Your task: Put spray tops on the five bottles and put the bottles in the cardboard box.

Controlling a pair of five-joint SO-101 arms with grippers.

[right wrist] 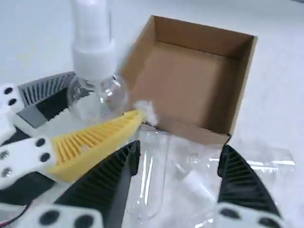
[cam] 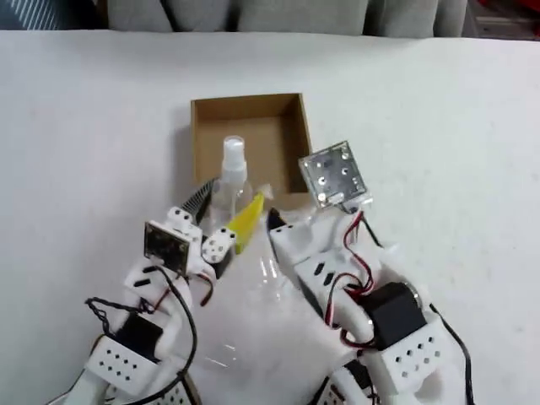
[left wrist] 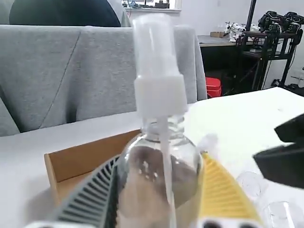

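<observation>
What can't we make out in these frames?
1) Number of loose clear bottles: in the high view the arms cover them; in the right wrist view the fingers of the right hand and the frame edge cut them off.
2) How far the spray top is screwed onto the bottle in the left hand: neck blurred in the left wrist view.
3) Near corner of the cardboard box: high view, hidden by the right wrist camera.

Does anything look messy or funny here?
A bit messy: clear bottles lie tipped on their sides in front of the empty cardboard box. The left end effector holds one capped bottle upright.
</observation>
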